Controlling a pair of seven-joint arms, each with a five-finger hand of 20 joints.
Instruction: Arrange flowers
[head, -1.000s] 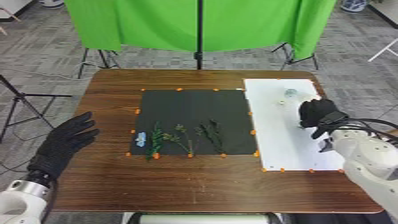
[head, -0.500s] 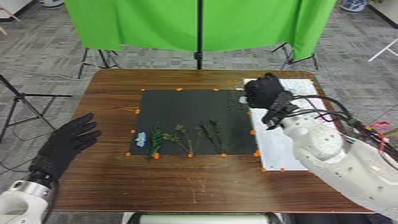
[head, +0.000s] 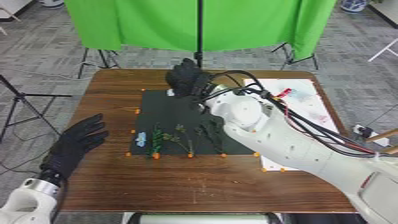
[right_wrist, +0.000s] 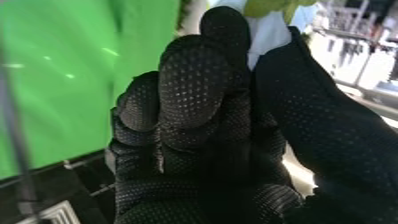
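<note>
Right hand (head: 187, 80): pinching white flower (right_wrist: 265, 36), near far edge of black mat (head: 169, 112). Left hand (head: 76, 145): spread, left side of worktop (head: 133, 185).

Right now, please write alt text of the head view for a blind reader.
The robot's right hand holds a white thing above the far edge of a black sheet. Green sprigs and a blue piece lie on its near part; the left hand is open.

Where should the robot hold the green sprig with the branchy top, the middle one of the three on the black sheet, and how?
I'd pinch the green sprig from above, thumb and fingers either side of its thin stem near the robot's end. Its branches spread out at the far end and might get squashed.
</note>
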